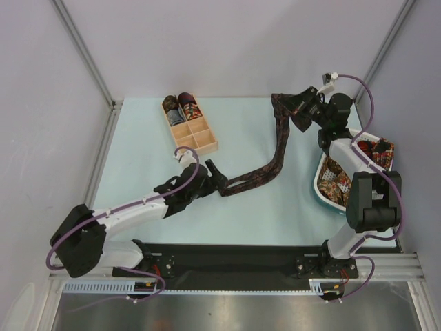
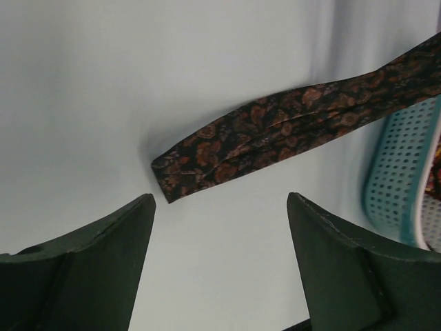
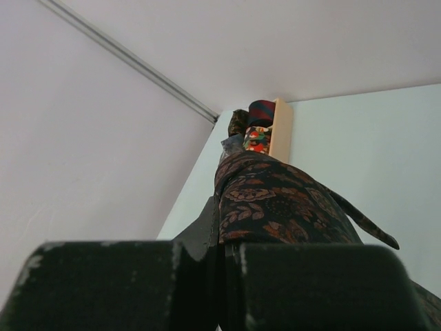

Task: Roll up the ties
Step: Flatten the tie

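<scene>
Held dark patterned tie (image 1: 266, 168) aloft in clenched right claw (image 1: 302, 105); hovered released left claw (image 1: 218, 177) beside its end on tabletop (image 1: 275, 215).

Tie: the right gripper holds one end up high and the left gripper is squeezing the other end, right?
Not quite. The right gripper does hold the tie up, but the left gripper is open, not squeezing. The left wrist view shows the other end lying loose on the table just ahead of it.

Closed jaws clamp a dark patterned tie (image 3: 275, 207); rolled ties (image 3: 260, 112) sit in a wooden box (image 3: 281, 131) beyond.
</scene>
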You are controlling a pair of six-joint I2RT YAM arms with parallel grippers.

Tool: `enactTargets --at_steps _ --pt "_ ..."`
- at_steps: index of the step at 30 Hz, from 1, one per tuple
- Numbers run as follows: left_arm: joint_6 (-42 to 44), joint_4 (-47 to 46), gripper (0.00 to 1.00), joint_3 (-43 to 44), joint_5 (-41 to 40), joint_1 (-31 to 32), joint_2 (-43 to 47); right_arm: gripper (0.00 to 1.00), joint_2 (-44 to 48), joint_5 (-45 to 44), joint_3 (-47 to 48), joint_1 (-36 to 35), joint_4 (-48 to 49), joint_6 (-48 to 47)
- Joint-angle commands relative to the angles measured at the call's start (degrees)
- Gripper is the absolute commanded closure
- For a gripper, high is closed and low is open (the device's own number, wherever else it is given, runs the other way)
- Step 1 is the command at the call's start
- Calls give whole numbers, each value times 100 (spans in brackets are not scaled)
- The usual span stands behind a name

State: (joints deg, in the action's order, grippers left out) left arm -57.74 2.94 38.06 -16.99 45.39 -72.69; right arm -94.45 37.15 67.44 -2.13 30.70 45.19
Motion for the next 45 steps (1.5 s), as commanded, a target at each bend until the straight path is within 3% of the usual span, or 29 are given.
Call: enactTargets --at_steps 1,6,15,19,25,30,33,34,35,39,45 --pt "-1019 -856 17 -36 240 -21 -245 100 50 47 41 2 157 -361" --pt "-1828 -1164 20 -150 205 -12 -694 100 129 12 -64 11 112 -581" --pt "-2909 -338 20 -10 -349 -21 -896 100 287 -85 -389 -15 261 -643" --pt "-3138 -188 30 122 -340 -21 -1256 100 314 -164 -477 -33 296 -678" --pt "-3244 -268 36 184 -348 -21 -1547 100 357 -146 -486 -24 288 -730" --pt "-3121 -732 55 201 -349 -21 -1748 100 410 -164 -495 2 261 -748" --pt "-2998 -848 76 236 -375 -12 -1793 100 419 -181 -521 11 235 -766" --pt "-2937 -830 91 245 -375 -12 -1793 100 419 -190 -521 28 217 -775" --pt "-2902 -813 99 263 -366 -12 -1784 100 419 -181 -530 37 235 -783" --pt "-2612 -524 100 245 -647 -21 -1460 100 375 -103 -591 99 296 -827" --pt "-1742 311 100 333 -1139 -275 -213 100 33 -6 -513 178 358 -714"
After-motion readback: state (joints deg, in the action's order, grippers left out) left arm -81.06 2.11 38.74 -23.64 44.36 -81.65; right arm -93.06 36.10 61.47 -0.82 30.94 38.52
